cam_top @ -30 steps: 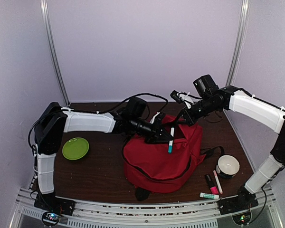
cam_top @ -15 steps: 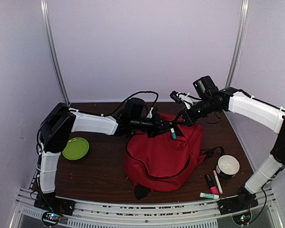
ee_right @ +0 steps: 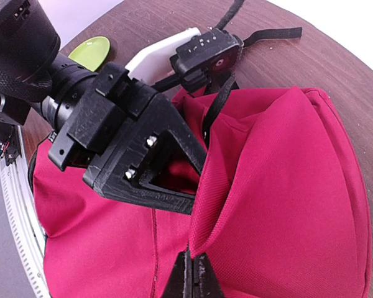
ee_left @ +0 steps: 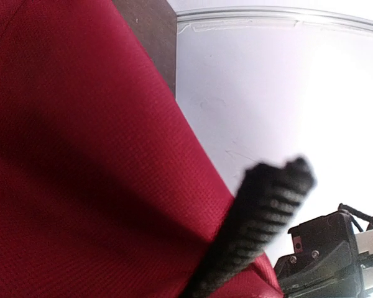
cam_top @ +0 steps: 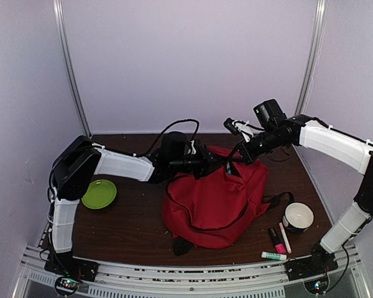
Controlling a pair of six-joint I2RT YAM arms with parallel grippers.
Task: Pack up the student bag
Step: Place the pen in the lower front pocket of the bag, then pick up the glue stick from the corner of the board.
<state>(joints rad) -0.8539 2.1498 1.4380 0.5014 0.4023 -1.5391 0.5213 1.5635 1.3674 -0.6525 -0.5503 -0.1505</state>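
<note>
**Bag** [cam_top: 214, 202]: red, slumped at mid-bench, mouth at its far top edge and turned toward both arms. In the left wrist view its fabric [ee_left: 81, 155] fills the left of the frame.

**Right end effector** [cam_top: 239, 156]: at the far right of the mouth, closed on a fold of the rim fabric. In its own view the fingers [ee_right: 191, 273] meet with the red fold rising from between them.

**Left end effector** [cam_top: 219, 164]: at the mouth from the left, just beside the right one, with its black frame [ee_right: 146, 171] against the opening. Cannot tell whether it is open or closed.

**Marker** [cam_top: 227, 168]: only a teal end shows, at the bag's mouth by the left end effector. Cannot tell whether it is held.

**Bench** [cam_top: 130, 223]: dark wood.

**Plate** [cam_top: 99, 194]: green, left of the bag, apart from it.

**Bowl** [cam_top: 298, 217]: dark with a white interior, right of the bag. Contents cannot be told.

**Pink pen** [cam_top: 285, 237], **dark pen** [cam_top: 275, 239], **green pen** [cam_top: 273, 255]: lying loose just in front of the bowl.
</note>
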